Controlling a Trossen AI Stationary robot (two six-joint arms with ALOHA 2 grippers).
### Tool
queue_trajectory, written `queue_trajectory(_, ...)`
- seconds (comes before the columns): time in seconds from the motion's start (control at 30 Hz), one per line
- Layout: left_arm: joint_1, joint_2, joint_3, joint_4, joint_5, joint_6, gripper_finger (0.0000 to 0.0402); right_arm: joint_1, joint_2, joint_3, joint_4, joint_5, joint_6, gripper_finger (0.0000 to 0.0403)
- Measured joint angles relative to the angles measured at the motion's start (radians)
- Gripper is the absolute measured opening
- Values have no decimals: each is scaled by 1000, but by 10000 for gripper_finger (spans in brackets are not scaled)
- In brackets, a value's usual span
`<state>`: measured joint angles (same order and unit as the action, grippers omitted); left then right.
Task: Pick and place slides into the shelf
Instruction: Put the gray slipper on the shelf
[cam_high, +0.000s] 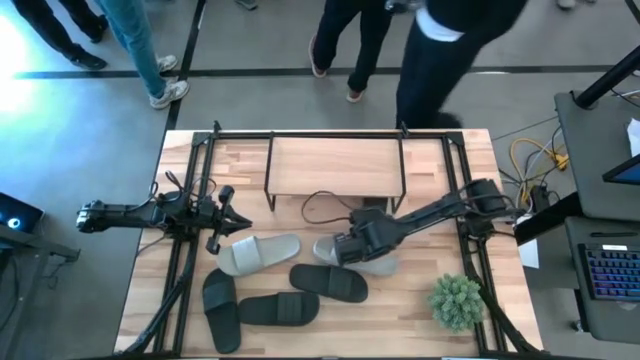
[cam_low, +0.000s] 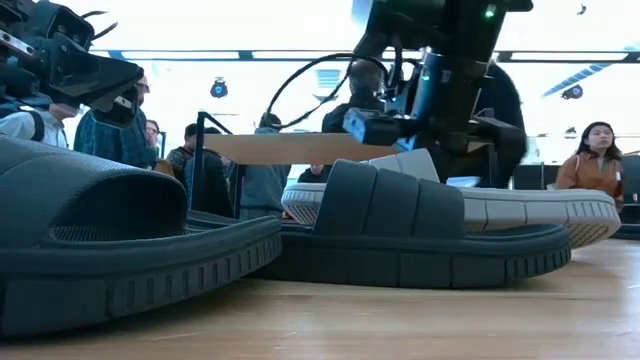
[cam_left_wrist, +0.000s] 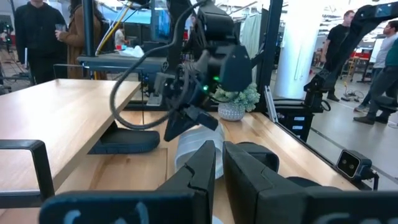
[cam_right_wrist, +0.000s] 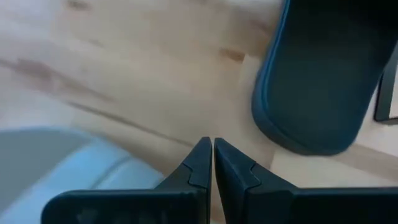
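The shelf (cam_high: 335, 165) stands at the table's far middle, its plank top bare; a dark slide (cam_left_wrist: 124, 142) lies on the table under it. One light slide (cam_high: 258, 253) lies left of centre. The other light slide (cam_high: 372, 262) lies under my right gripper (cam_high: 340, 250). In the right wrist view that gripper (cam_right_wrist: 212, 146) is shut and points down at bare wood between this light slide (cam_right_wrist: 56, 162) and a dark slide (cam_right_wrist: 323, 81). Three dark slides (cam_high: 330, 283), (cam_high: 278, 308), (cam_high: 220, 308) lie nearer. My left gripper (cam_high: 232, 225) (cam_left_wrist: 219, 155) hovers shut at the left.
A potted plant (cam_high: 457, 300) stands at the near right corner. A black cable (cam_high: 325, 205) loops in front of the shelf. Black frame rails (cam_high: 185, 250) run along both table sides. Several people stand beyond the far edge. Bare wood shows at the near right.
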<state>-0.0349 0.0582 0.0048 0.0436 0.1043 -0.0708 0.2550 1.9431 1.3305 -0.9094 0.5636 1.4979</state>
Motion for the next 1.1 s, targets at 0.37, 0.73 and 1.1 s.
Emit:
queue_trajectory(0.37,0,0,0,0,0,0,17,-8,116,74,-134,34,111,11)
queue_trajectory(0.73,0,-1,0,-1,0,0,17,43,-201,38,-130,-223,60,16)
queue_trajectory(1.1,0,0,0,0,0,0,17,195,-400,-279,230,-153,658,148)
